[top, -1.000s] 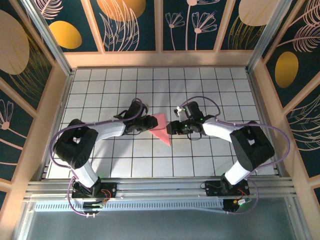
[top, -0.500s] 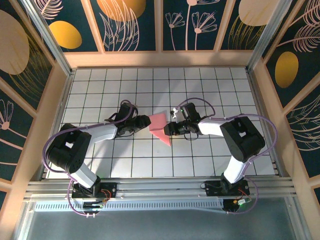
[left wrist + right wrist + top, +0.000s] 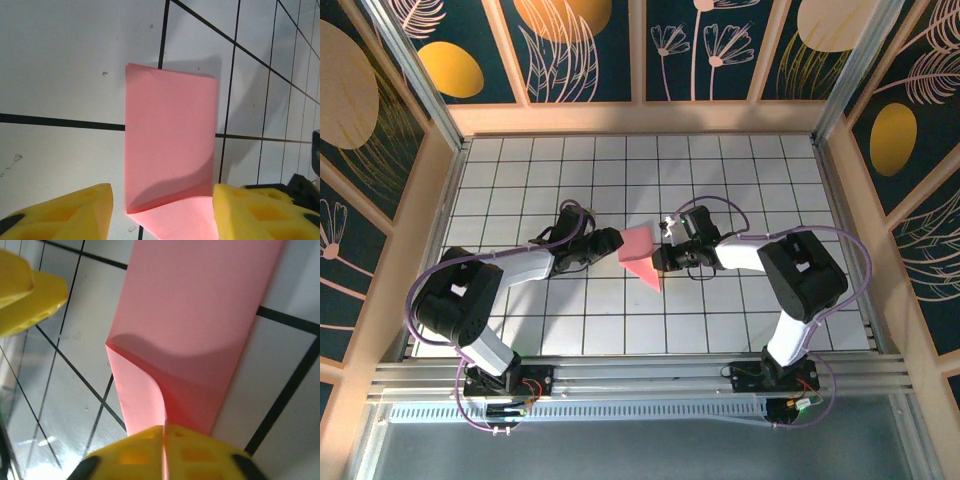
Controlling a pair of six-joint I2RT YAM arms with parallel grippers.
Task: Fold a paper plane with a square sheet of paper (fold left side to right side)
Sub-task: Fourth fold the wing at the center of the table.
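Observation:
The salmon-pink sheet of paper (image 3: pixel 640 254) lies folded near the middle of the tiled table, its pointed end toward the near right. In the left wrist view the paper (image 3: pixel 170 135) shows one layer flat and a flap curling up from it. My left gripper (image 3: pixel 608 243) stands open at the paper's left side, its yellow fingers (image 3: pixel 65 210) on either side of the near edge without touching it. My right gripper (image 3: pixel 659 257) is shut on the raised flap's edge, seen in the right wrist view as paper (image 3: pixel 195 315) pinched between the closed fingers (image 3: pixel 130 452).
The white grid table (image 3: pixel 720 170) is boxed in by wooden walls at the back and sides. A metal rail (image 3: pixel 640 375) runs along the near edge by the arm bases. My left gripper's yellow finger (image 3: pixel 30 300) is in the right wrist view's upper left.
My left gripper drew back to the left off the paper and opened wider. My right gripper moved onto the paper's right edge and closed on the lifted flap.

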